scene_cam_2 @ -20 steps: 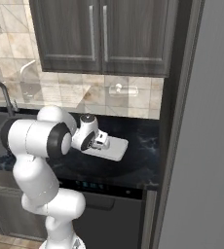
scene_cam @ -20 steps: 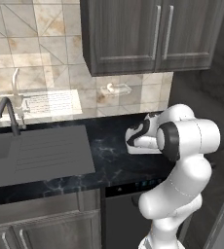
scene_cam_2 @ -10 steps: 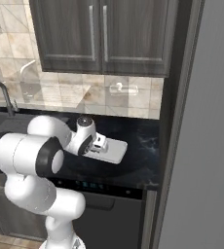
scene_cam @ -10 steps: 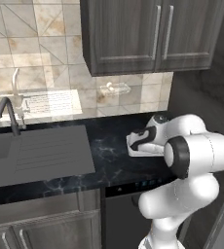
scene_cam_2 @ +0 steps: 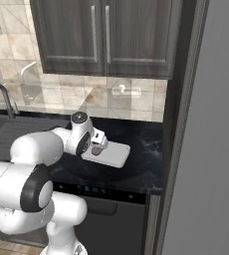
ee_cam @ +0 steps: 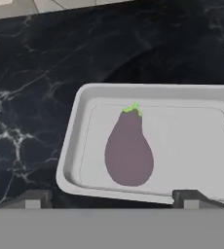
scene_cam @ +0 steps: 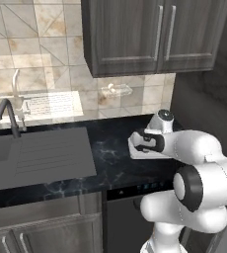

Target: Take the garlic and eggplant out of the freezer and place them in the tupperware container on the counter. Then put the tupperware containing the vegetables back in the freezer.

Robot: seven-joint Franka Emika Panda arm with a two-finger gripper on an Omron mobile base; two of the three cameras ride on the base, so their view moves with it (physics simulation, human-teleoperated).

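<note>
The purple eggplant (ee_cam: pixel 128 151) lies flat in the white tupperware container (ee_cam: pixel 70 160), stem end away from the hand, on the black counter (ee_cam: pixel 36 97). My gripper (ee_cam: pixel 112 199) hovers just above the tray's near rim, open, with nothing between its fingertips (ee_cam: pixel 33 199). From the base, the gripper (scene_cam_2: pixel 98 145) hangs over the left end of the tupperware container (scene_cam_2: pixel 115 155); in the left base view the forearm covers most of the tupperware container (scene_cam: pixel 133 147) beside the gripper (scene_cam: pixel 146 142). The freezer's grey door (scene_cam_2: pixel 211 139) stands at the right. The garlic is out of view.
A grey sink with drainboard (scene_cam: pixel 36 153) and a dark faucet (scene_cam: pixel 7 116) lie to the left. Dark wood-grain wall cabinets (scene_cam: pixel 150 34) hang above the counter. A dark appliance front (scene_cam_2: pixel 101 204) sits below the counter edge.
The jaws have spread apart over the tray. The arm's elbow has swung down and nearer the base cameras while the hand stays above the tupperware.
</note>
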